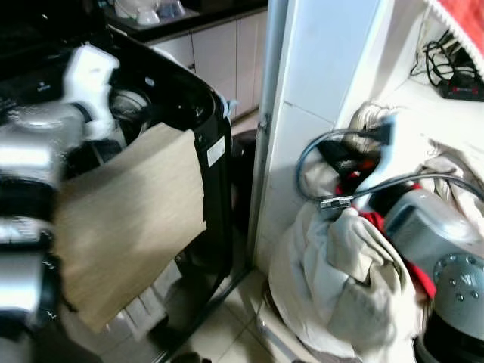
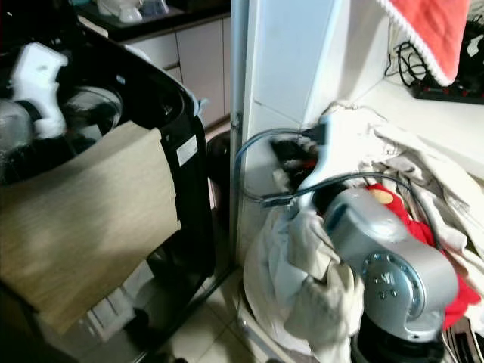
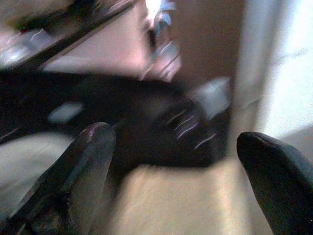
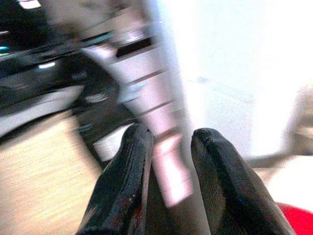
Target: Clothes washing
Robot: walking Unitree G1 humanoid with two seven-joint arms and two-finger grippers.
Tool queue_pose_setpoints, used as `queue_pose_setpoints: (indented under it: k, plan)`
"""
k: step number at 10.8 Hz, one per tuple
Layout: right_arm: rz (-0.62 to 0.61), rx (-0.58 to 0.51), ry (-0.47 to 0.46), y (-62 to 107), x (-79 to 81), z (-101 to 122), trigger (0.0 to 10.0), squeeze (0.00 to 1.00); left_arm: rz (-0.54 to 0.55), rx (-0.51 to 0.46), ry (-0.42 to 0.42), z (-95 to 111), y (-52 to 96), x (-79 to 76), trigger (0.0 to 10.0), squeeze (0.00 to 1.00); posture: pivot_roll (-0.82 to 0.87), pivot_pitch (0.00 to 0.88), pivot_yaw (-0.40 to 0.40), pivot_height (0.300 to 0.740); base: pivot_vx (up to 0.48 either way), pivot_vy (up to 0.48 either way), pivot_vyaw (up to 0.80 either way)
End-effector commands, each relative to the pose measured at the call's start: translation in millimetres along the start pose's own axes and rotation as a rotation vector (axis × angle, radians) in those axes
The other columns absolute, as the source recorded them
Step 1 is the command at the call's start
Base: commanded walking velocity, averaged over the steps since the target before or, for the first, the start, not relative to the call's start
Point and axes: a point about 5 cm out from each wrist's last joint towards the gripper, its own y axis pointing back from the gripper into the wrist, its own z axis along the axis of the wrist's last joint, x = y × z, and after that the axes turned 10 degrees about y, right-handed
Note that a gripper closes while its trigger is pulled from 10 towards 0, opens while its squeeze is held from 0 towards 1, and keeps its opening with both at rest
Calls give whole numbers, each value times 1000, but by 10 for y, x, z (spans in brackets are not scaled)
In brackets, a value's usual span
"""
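A black top-loading washing machine [image 1: 189, 98] stands on the left. A beige cloth [image 1: 128, 219] hangs over its front rim and down its side. My left arm [image 1: 38, 151] reaches over the machine. Seen in the left wrist view, the left gripper [image 3: 171, 161] is open above the beige cloth [image 3: 186, 205], with nothing between its fingers. At the lower right is a heap of white and beige laundry [image 1: 340, 272] with a red garment [image 2: 393, 204] in it, and my right arm [image 2: 386, 257] lies over it. The right gripper [image 4: 171, 142] is shut and empty, pointing toward the machine.
A white tiled pillar [image 1: 318, 68] stands between the machine and the laundry heap. White cabinets [image 1: 227, 53] are behind. A red towel [image 2: 431, 30] hangs at the top right above a ledge with black cables [image 1: 454, 83]. Tiled floor [image 1: 219, 333] shows between machine and heap.
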Motion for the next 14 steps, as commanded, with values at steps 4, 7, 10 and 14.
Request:
queue_pose_setpoints:
  k: [4, 7, 10, 14]
  plan:
    - [-147, 160, 220, 209, -349, -111, 10000, 1000, -337, -139, 38, -107, -11, -640, 10000, 0, -210, 0, 35, 740, 0, 0, 0]
    - [-53, 245, 327, 401, -579, -35, 10000, 1000, -533, -76, 48, -277, 58, -1010, 10000, 0, -219, 0, 38, 740, 0, 0, 0]
    - [29, 322, 290, 482, -755, -111, 10000, 1000, -660, -39, 70, -345, 72, -1266, 10000, 0, -219, 2, 40, 740, 0, 0, 0]
    - [117, 361, 174, 422, -857, -264, 10000, 925, -757, 29, 105, -413, 127, -1457, 10000, 0, -207, 3, 36, 740, 0, 0, 0]
